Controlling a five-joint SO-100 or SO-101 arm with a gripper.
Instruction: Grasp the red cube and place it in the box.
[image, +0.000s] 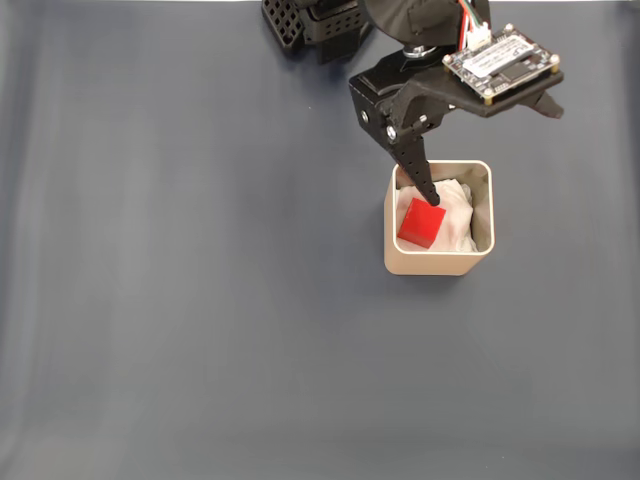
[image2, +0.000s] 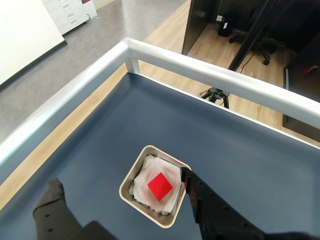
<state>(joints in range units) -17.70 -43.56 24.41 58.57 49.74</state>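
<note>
Wrist view looks down past two black fingers, one at lower left (image2: 50, 197) and one at lower right (image2: 200, 192), onto the box (image2: 131, 192), a tan square container with rounded corners and thin walls. The red cube (image2: 160, 186) lies inside it on crumpled white paper (image2: 150, 167), seen corner-on as a flat matte diamond, touched by neither finger. The hand (image2: 120, 192) is open, its fingers spread wide, one outside the box's left side and the other at its right rim. This view also shows what lies past the surface (image2: 210, 135): a dark blue matte sheet edged by a silvery metal rail (image2: 210, 70), then wooden floor, a white cabinet (image2: 70, 12) and a small black tripod (image2: 216, 95). Fixed view, looking straight down, shows the same box (image: 430, 265) from above on the surface (image: 200, 250), with the cube (image: 421, 223) in its left half, sharp-edged and bright against the paper. Here a black perforated finger (image: 420, 170) reaches down to the cube's top edge; whether it touches is unclear. Above it sits a bare circuit board (image: 500, 62) with coloured wires, and the arm's black base (image: 320, 20) stands at the top edge.
</note>
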